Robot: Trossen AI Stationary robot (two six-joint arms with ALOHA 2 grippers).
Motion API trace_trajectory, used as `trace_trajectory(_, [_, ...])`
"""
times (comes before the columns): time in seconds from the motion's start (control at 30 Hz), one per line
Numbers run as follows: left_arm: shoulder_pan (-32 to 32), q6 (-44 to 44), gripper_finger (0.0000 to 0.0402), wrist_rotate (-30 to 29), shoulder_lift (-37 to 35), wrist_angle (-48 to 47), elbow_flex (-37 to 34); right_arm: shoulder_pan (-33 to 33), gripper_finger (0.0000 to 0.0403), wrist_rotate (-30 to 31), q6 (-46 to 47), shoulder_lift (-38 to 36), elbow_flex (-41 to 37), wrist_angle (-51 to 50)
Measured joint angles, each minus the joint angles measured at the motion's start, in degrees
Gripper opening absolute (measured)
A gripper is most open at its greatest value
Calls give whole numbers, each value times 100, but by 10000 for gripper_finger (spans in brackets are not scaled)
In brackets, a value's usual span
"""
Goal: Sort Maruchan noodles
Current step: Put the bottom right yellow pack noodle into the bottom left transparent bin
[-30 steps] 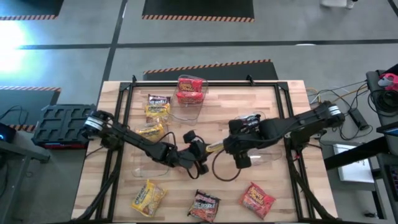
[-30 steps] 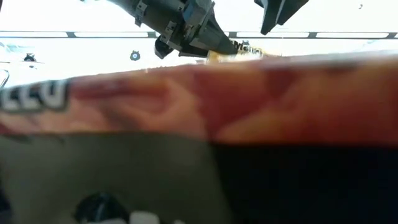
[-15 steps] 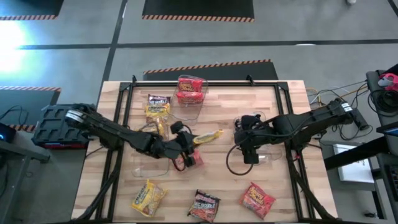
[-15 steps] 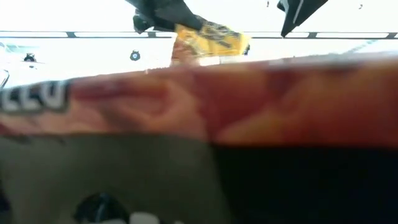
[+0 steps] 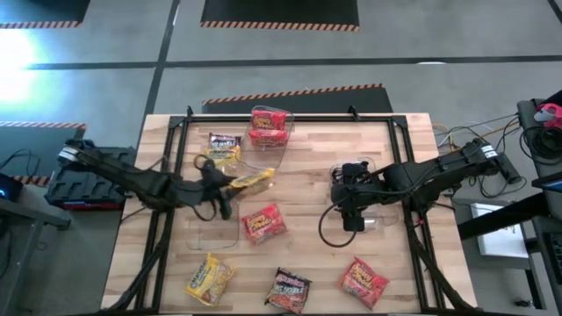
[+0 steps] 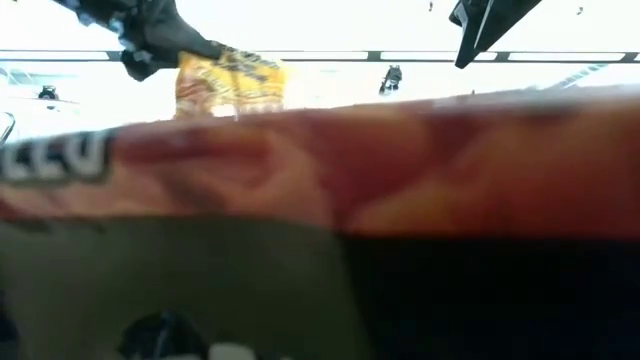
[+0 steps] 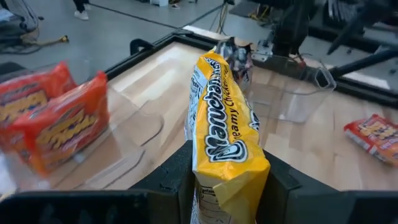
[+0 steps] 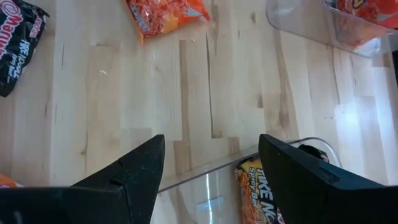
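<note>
My left gripper (image 5: 228, 185) is left of the table's middle, shut on a yellow Maruchan noodles packet (image 5: 252, 181), which is held above the table. A red packet (image 5: 263, 224) lies flat at the centre. A yellow packet (image 5: 209, 276), a dark one (image 5: 288, 290) and a red one (image 5: 363, 281) lie along the near edge. My right gripper (image 5: 351, 217) hangs open over a clear bin (image 5: 384, 219) that holds a dark packet (image 8: 254, 186). My left gripper pinches one end of the yellow packet (image 7: 229, 163) between its two fingers (image 7: 176, 175). The fingers come nearly level from the table's left. The packet stands on edge, sticks out past the fingers toward the table's right, and is lifted clear of the table.
A clear bin (image 5: 266, 145) at the far middle holds red packets (image 5: 268, 125). A dark-and-yellow packet (image 5: 222, 147) lies to its left. Another clear bin (image 5: 211, 235) sits at the near left. A packet close against the low camera (image 6: 320, 170) hides most of that view.
My left gripper has drawn back from the table's centre toward the left edge and risen a little, carrying the yellow packet with it. The red packet that was under the gripper now lies uncovered at the centre.
</note>
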Motion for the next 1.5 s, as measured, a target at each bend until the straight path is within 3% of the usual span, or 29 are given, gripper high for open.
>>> trace_trajectory(0.23, [-17,-286,99,253,-1599,-104,-877,0,244,0,-2,0,0,58])
trace_trajectory(0.33, [-21,-426,99,668,-2134,-452,-1056,0,246,-2,-2,0,0,134])
trace_trajectory(0.53, [-46,-989,99,697,-2827,-1448,-1297,0,248,-2,-2,0,0,143])
trace_trajectory(0.73, [-46,-1051,100,731,-3105,-1873,-1321,0,242,-2,-2,0,0,145])
trace_trajectory(1.0, [-52,-1077,100,1271,-3385,-2378,-1300,0,247,-2,-2,0,0,147])
trace_trajectory(1.1, [-57,-1296,100,1255,-3579,-2879,-1108,0,249,-2,-2,0,0,147])
trace_trajectory(1.33, [-55,-921,100,1224,-3822,-2919,-526,0,243,-2,-2,0,0,147])
trace_trajectory(1.5, [-55,-1127,100,1225,-3821,-3829,-331,0,245,-2,-2,0,0,147])
